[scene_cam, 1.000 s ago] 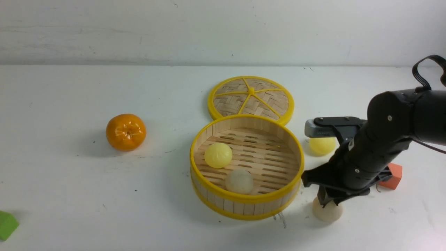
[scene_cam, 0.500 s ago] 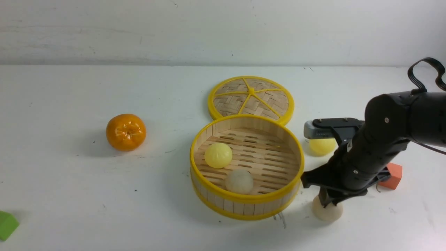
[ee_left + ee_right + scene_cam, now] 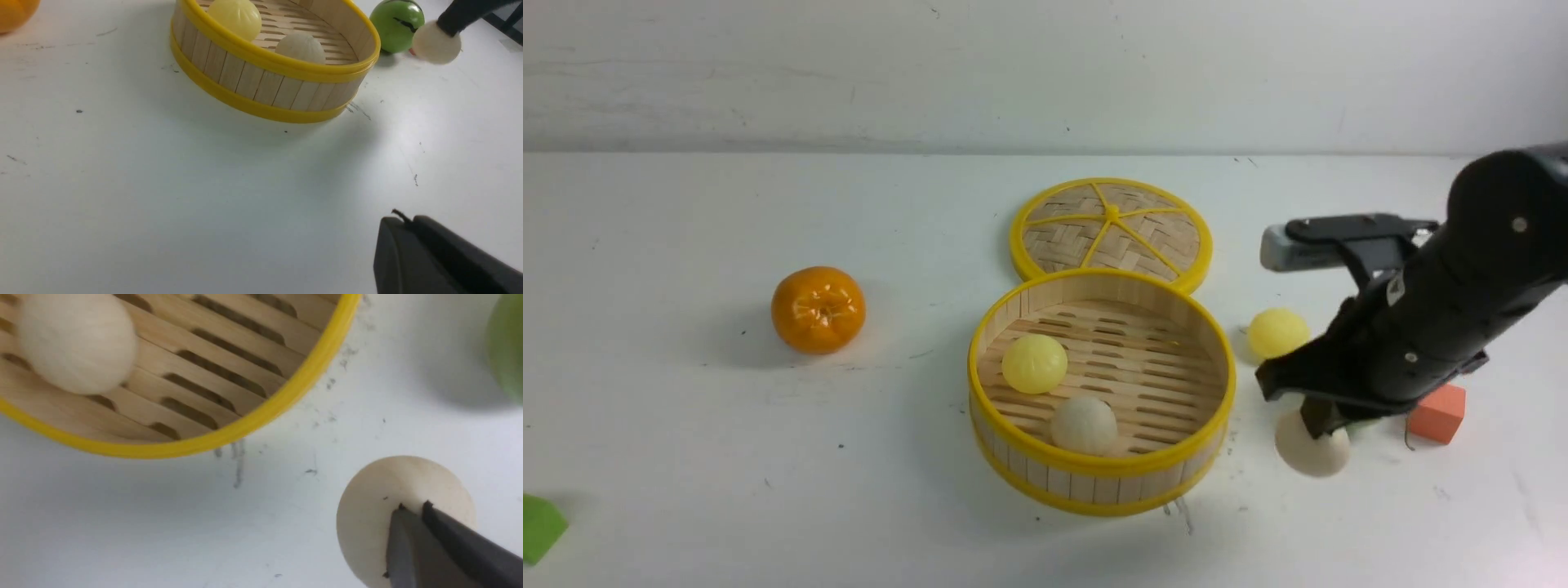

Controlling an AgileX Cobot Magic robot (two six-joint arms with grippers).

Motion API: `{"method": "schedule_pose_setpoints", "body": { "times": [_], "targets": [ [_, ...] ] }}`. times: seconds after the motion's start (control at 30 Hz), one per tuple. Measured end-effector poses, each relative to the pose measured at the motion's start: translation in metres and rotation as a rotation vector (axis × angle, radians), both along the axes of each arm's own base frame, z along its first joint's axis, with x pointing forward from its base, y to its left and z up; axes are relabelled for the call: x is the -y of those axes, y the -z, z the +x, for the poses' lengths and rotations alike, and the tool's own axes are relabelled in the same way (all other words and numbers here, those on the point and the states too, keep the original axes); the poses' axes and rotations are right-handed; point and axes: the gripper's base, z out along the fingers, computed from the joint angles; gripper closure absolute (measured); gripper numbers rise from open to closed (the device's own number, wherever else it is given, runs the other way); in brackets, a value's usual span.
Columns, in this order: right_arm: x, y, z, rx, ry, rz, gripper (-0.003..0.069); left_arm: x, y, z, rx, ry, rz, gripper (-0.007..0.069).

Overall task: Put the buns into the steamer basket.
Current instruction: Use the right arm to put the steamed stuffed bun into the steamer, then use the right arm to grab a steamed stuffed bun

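The steamer basket stands mid-table with a pale yellow bun and a beige bun on its slatted floor. Just right of the basket, my right gripper is shut on a beige bun and holds it a little above the table. In the right wrist view its fingertips pinch the top of that bun. Another yellow bun lies on the table behind the arm. My left gripper is shut and empty, low over bare table in front of the basket.
The flat woven lid lies behind the basket. An orange tangerine sits to the left and a green block at the front left edge. An orange block and a green striped ball are by the right arm.
My right gripper has closed on the beige bun and lifted it off the table, drifting slightly right. The yellow bun behind the arm has come fully into view.
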Motion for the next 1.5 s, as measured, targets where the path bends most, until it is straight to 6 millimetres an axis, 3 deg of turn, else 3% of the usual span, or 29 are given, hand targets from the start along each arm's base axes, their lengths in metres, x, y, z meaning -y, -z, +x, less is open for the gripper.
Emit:
{"method": "schedule_pose_setpoints", "body": {
  "times": [0.03,0.07,0.2,0.3,0.47,0.53,0.6,0.67,0.77,0.87,0.93,0.97,1.0,1.03,1.1,1.13,1.3,1.5],
  "targets": [
    [-0.007,-0.022,-0.004,0.065,-0.025,0.029,0.0659,0.0,0.0,0.0,0.0,0.0,0.0,0.06],
    [-0.012,-0.032,-0.005,0.1,-0.041,0.043,0.0658,0.0,0.0,0.0,0.0,0.0,0.0,0.0599],
    [-0.03,-0.047,0.003,0.167,-0.063,0.102,0.0657,0.0,0.0,0.0,0.0,0.0,0.0,0.0596],
    [-0.043,-0.035,0.02,0.143,-0.067,0.136,0.0657,0.0,0.0,0.0,-0.001,0.0,0.001,0.0596],
    [-0.06,0.006,0.049,0.064,-0.061,0.142,0.0642,0.0,0.0,0.0,-0.001,0.0,0.001,0.0594],
    [-0.066,0.029,0.061,0.021,-0.055,0.13,0.0598,0.0,0.0,0.0,-0.002,0.0,0.001,0.0589],
    [-0.067,0.034,0.064,0.011,-0.055,0.125,0.0571,0.0,0.0,0.0,-0.002,0.0,0.001,0.0588],
    [-0.069,0.042,0.068,-0.003,-0.054,0.119,0.0487,0.0,0.0,0.0,-0.002,0.0,0.001,0.0586],
    [-0.07,0.036,0.069,0.0,-0.056,0.127,0.0324,0.0,0.0,0.0,-0.002,0.0,0.001,0.0586],
    [-0.07,0.018,0.068,0.013,-0.072,0.129,0.0224,0.0,0.0,0.0,-0.002,0.0,0.001,0.0586],
    [-0.067,0.003,0.066,0.034,-0.09,0.113,0.0183,0.0,0.0,0.0,-0.002,0.0,0.001,0.0586],
    [-0.061,-0.017,0.062,0.082,-0.109,0.069,0.0156,0.0,0.0,0.0,-0.002,0.0,0.001,0.0584],
    [-0.06,-0.02,0.062,0.09,-0.108,0.064,0.0155,0.0,0.0,0.0,-0.002,0.0,0.001,0.0583],
    [-0.046,-0.035,0.062,0.14,-0.08,0.013,0.0154,0.0,0.0,0.0,-0.002,0.0,0.001,0.0581],
    [-0.028,-0.042,0.067,0.167,-0.005,-0.026,0.0169,0.0,0.0,0.0,-0.002,0.0,0.001,0.0578],
    [-0.01,-0.042,0.074,0.174,0.072,-0.047,0.0186,0.0,0.0,0.0,-0.002,0.0,0.001,0.0577],
    [0.031,-0.021,0.102,0.157,0.212,-0.041,0.0295,0.0,0.0,0.0,-0.002,0.0,0.001,0.0571],
    [0.035,0.013,0.135,0.068,0.203,0.081,0.0378,0.0,0.0,0.0,-0.002,0.0,0.001,0.0564]
  ]
}}
